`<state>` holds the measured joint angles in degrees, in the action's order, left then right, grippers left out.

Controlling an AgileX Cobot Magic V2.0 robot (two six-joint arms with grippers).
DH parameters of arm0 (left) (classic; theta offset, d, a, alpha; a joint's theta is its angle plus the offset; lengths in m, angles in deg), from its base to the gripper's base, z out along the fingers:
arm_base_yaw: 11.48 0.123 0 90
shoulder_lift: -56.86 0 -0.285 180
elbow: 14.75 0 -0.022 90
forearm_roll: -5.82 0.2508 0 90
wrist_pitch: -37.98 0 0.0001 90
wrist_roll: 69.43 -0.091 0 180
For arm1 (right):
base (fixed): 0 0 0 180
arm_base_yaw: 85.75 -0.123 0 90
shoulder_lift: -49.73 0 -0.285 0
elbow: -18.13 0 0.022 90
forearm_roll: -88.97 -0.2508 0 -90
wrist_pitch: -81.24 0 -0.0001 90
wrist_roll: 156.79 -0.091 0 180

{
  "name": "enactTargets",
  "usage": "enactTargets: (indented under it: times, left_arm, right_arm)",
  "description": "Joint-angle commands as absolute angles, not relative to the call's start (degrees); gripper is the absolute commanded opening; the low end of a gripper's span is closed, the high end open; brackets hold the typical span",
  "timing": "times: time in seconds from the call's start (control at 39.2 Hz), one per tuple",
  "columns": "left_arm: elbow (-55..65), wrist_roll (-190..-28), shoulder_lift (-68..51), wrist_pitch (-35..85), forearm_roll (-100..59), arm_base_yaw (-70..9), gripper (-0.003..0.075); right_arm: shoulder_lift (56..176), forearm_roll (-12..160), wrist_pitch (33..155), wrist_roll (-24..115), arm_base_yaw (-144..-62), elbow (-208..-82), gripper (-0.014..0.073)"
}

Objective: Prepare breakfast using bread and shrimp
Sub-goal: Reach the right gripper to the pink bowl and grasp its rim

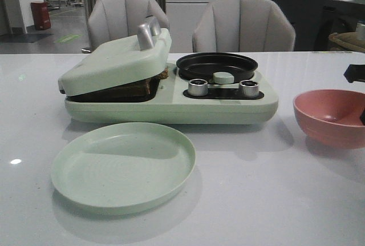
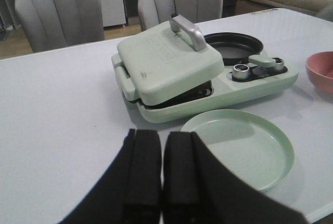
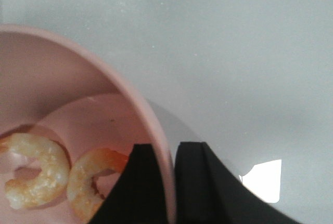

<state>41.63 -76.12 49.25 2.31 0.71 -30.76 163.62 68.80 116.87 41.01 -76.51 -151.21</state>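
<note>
Bread [image 1: 145,85] already in the half-shut sandwich maker [image 1: 171,100], shrimp [image 3: 36,174] unmoved in the pink bowl [image 1: 331,115]; right gripper [image 3: 171,182] jaws straddle its rim, left gripper [image 2: 161,169] clenched, empty.

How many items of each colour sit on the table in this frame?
Pale green: 2, the sandwich maker and the plate
Pink: 1, the bowl
Orange-pink: 2, the shrimp in the bowl
Tan and brown: 1, bread showing under the lid; slice count unclear
Total: 6
</note>
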Motion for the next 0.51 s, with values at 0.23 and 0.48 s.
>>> enactTargets:
  times: [0.23, 0.48]
  left_arm:
    - [40.1, -75.4, 48.4, 7.0, 0.0, -31.0, 0.0114]
    - [40.1, -75.4, 48.4, 7.0, 0.0, -31.0, 0.0114]
  right_arm:
    - [158.2, 67.3, 117.3, 41.5, -77.0, -161.1, 0.0118]
    - [156.7, 67.4, 118.0, 41.5, -83.2, -171.4, 0.0118]
